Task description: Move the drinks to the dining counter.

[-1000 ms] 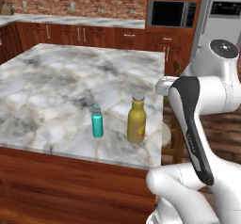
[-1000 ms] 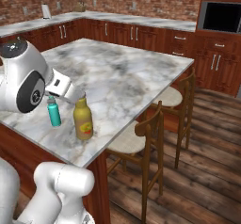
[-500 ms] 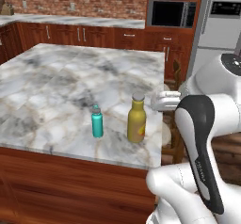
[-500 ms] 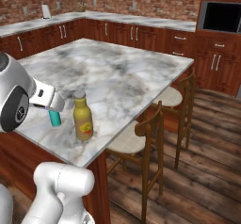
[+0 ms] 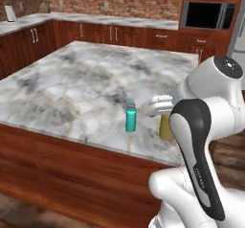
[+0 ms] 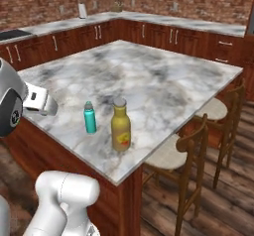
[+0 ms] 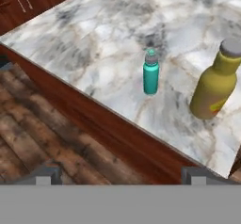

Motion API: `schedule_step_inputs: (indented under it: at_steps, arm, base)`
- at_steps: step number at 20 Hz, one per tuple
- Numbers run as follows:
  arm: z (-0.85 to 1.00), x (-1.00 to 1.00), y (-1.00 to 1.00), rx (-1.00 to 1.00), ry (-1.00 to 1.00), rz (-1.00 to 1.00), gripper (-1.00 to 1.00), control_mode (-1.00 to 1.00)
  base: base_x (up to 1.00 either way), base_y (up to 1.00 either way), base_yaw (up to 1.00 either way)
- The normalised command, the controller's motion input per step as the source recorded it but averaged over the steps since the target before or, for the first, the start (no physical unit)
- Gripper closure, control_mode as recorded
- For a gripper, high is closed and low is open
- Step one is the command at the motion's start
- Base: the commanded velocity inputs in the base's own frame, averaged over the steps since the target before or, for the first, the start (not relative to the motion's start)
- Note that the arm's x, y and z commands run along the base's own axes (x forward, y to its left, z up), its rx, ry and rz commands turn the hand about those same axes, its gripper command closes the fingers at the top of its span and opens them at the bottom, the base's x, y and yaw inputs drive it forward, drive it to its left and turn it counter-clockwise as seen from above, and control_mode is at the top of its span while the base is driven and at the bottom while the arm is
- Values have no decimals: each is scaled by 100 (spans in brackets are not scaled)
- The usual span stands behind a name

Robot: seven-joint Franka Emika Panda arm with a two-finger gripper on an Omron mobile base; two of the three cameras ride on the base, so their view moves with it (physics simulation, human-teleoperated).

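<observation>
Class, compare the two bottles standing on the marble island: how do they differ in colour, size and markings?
The yellow bottle is mustard-coloured, the teal bottle blue-green. The yellow bottle is taller and wider than the teal bottle. The yellow bottle carries a red label; the teal bottle looks plain. Both have grey caps and stand upright, apart, near the edge of the dining counter.

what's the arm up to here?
Nothing is held right now. The teal bottle and the mustard-yellow bottle both stand upright, side by side and apart, near the edge of the marble dining counter. The tool is open and empty, off the counter's edge over the wood floor, looking at the two bottles. No paper cup on the counter, so that drink looks like the one left to bring.
</observation>
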Motion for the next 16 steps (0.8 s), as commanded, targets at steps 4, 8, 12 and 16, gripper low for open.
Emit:
schedule_step_inputs:
  at_steps: [4,8,12,16]
  arm:
    - [0,0,0,0,0,0,-100,100]
    - [0,0,0,0,0,0,-100,100]
    - [0,0,0,0,0,0,-100,100]
    - [0,0,0,0,0,0,-100,100]
  base:
    - [-7,88,74]
    - [-10,34,97]
    - [-1,12,100]
    - [3,2,100]
